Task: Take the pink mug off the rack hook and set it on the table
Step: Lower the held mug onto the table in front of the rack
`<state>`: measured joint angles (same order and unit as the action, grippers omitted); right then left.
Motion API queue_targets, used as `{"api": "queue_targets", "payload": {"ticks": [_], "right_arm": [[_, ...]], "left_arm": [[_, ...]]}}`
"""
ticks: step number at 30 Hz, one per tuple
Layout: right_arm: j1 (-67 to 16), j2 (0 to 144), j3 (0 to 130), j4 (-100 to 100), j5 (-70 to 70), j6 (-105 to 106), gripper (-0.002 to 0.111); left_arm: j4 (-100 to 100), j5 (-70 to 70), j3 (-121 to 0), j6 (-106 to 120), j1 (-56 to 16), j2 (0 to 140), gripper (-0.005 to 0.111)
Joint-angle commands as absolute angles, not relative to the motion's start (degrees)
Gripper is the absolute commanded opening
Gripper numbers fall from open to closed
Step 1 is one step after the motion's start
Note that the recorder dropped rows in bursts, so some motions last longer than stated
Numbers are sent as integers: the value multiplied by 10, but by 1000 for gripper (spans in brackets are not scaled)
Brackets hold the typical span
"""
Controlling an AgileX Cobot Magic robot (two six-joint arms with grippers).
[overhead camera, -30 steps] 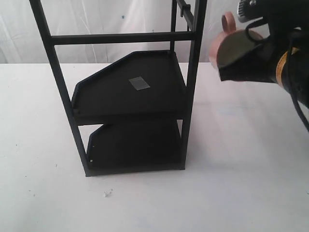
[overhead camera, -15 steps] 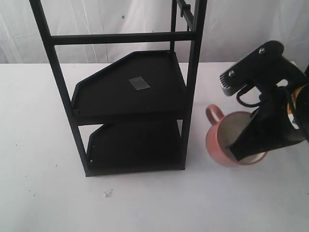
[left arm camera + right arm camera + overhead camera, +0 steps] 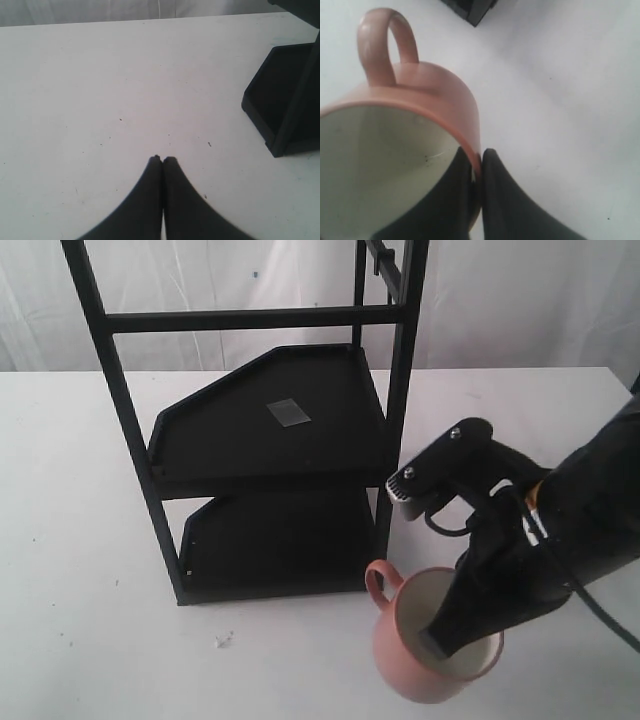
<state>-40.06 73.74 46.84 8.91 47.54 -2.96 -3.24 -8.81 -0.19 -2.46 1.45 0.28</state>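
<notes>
The pink mug [image 3: 398, 665] is low over the table [image 3: 80, 540] in front of the rack [image 3: 398, 390], tilted, with its handle toward the rack. Whether its base touches the tabletop I cannot tell. My right gripper [image 3: 447, 638] is shut on the rim, one finger inside the cream interior and one outside. The right wrist view shows the mug [image 3: 440, 95] close up, its wall pinched by that gripper [image 3: 479, 157]. The rack hook [image 3: 383, 258] at the top post is bare. My left gripper [image 3: 163, 160] is shut on nothing above bare table [image 3: 100, 90].
The rack's upper tray carries a grey tape square [image 3: 288, 412]. A lower tray corner [image 3: 280, 100] lies off to one side of the left gripper. A small white speck [image 3: 222, 641] sits on the table in front of the rack.
The right gripper has carried the mug down from beside the rack's top post, then forward and left, to just in front of the rack's base. The left gripper's earlier position is not shown.
</notes>
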Motion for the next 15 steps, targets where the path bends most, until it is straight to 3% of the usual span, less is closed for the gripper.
{"api": "queue_targets", "payload": {"ticks": [1, 15], "right_arm": [[-400, 781, 473, 66, 440, -17, 0], [-400, 844, 473, 40, 414, 13, 0]], "left_arm": [[-31, -86, 0, -26, 16, 0, 0], [-31, -86, 0, -26, 16, 0, 0]]}}
